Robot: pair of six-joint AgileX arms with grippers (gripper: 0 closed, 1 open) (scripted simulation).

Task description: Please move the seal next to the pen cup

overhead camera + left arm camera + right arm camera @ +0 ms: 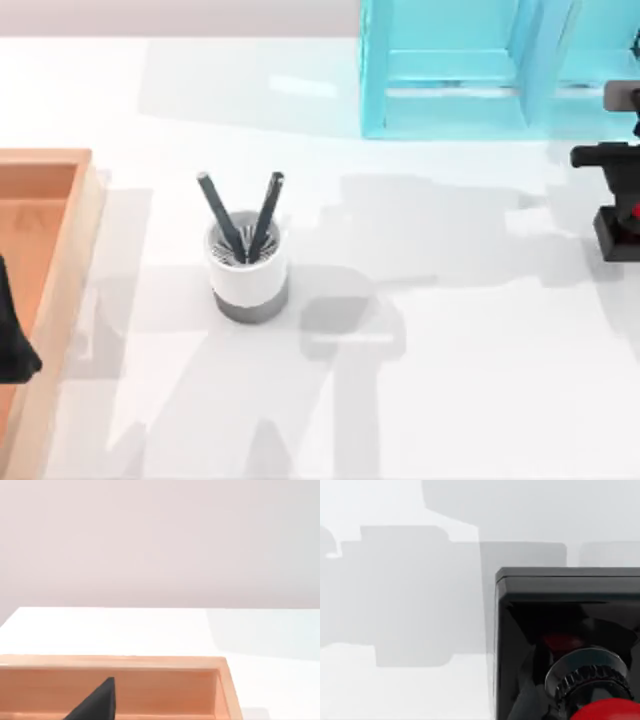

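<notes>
- Fingers first: I cannot tell if they are open or closed on either gripper. The right gripper [622, 192] is at the right edge of the table, right at the seal. The left gripper [12, 345] is parked over the tray on the left.
- The flat white table [450, 400] is the biggest thing.
- The see-through turquoise shelf [450, 110] stands at the back, toward the right.
- The orange wooden tray [62, 240] sits on the left side.
- The short white round pen cup with a grey band at the bottom [248, 268] stands left of the middle. Two dark grey pens [265, 215] stick out of it.
- The small seal with a black square base and a shiny red ball knob [614, 238] is far over on the right, well apart from the cup. The right wrist view shows it up close [570, 610].
- I think the seal is hard and light. It will not bend or squash.
- The shiny red knob [607, 711] looks slippery and round, so it could slide out of a grip.
- The ribbed neck under the knob, or the flat sides of the base, look like safer spots to hold.
- The seal is tall for its base, so a bump could tip it. It should be set down gently beside the cup, not touching the pens.
</notes>
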